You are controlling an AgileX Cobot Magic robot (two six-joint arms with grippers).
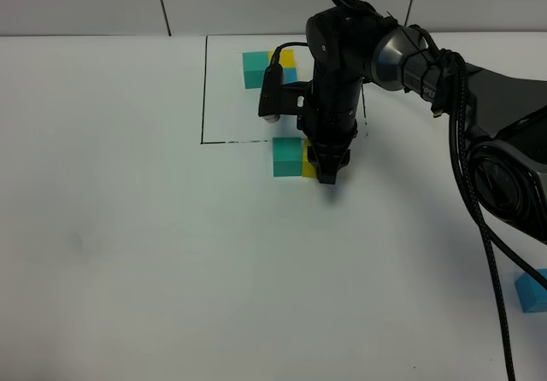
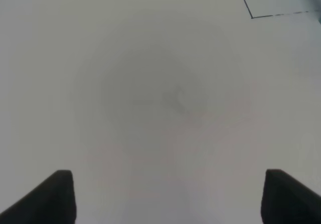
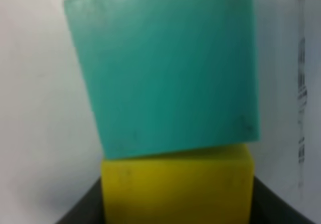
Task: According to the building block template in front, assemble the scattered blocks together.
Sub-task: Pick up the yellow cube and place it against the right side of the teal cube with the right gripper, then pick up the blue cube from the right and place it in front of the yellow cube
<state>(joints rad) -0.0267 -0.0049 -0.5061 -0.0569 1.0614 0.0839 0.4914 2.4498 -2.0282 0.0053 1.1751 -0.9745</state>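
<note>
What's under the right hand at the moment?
A yellow cube, touching the teal cube just outside the black outline. From above, the right hand covers most of it; only a yellow strip shows.

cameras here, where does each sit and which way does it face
exterior high: mounted high, facing down on the white table; shows the right arm, its end effector beside the yellow block
left wrist: on the left arm, facing bare table; two fingertips show, wide apart
right wrist: on the right arm, close on the teal block against the yellow block; a dark sliver of end effector shows
shared: exterior high and right wrist, those two blocks; exterior high and left wrist, the black outline
</note>
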